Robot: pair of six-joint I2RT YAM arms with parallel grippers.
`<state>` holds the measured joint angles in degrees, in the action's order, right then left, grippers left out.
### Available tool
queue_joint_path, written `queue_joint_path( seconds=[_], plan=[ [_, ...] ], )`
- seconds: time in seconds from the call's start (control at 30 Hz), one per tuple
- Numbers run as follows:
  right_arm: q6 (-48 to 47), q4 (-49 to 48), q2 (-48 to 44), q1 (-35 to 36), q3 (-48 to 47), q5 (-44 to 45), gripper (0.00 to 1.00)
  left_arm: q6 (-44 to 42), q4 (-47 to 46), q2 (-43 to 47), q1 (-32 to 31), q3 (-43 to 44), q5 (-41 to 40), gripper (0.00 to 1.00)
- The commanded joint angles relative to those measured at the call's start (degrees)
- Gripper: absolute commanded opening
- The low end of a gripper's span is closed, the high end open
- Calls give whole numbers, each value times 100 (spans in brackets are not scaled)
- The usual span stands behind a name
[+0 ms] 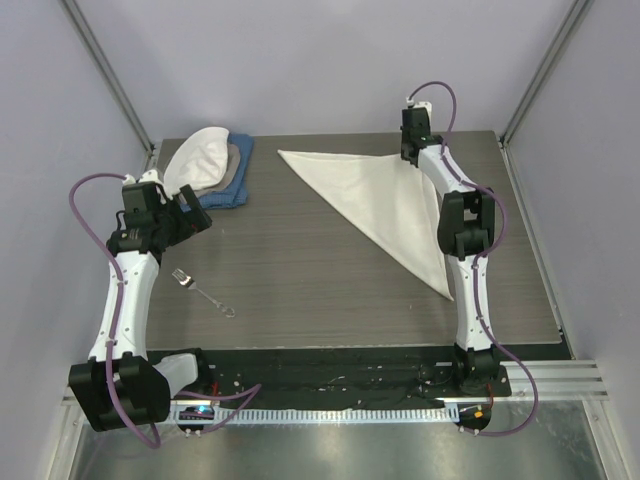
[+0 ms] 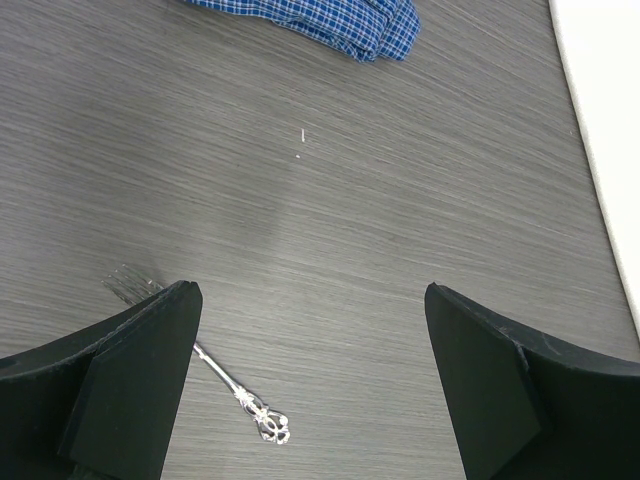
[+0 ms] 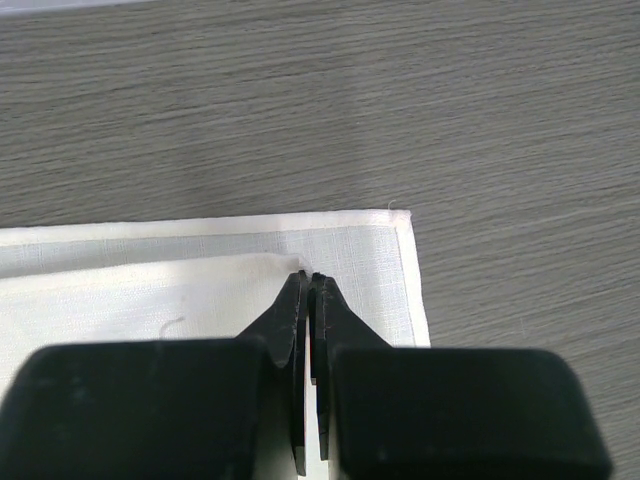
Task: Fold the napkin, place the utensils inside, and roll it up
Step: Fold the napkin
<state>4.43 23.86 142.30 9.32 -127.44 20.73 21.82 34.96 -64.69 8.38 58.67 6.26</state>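
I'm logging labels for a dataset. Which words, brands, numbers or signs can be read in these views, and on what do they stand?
None: no readable text in any view. The napkin, fork, stacked cloths, table, left pincer and right pincer show no print.

The cream napkin (image 1: 370, 195) lies flat on the far right part of the table (image 1: 300, 270), folded into a triangle whose long point reaches toward the near right edge. The slim silver fork (image 1: 205, 293) lies diagonally near the left edge, with its ring end nearer.
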Motion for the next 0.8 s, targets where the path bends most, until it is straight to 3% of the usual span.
queue_joint_path(
  seconds=[0.0, 0.77],
  plan=[
    [50, -197, -220, -9, -185, 150, 1, -91, -226, 44, 32, -23, 24, 100],
    [6, -118, -466, -194, -132, 344, 1, -64, -262, 105, 23, -40, 103, 100]
  ],
)
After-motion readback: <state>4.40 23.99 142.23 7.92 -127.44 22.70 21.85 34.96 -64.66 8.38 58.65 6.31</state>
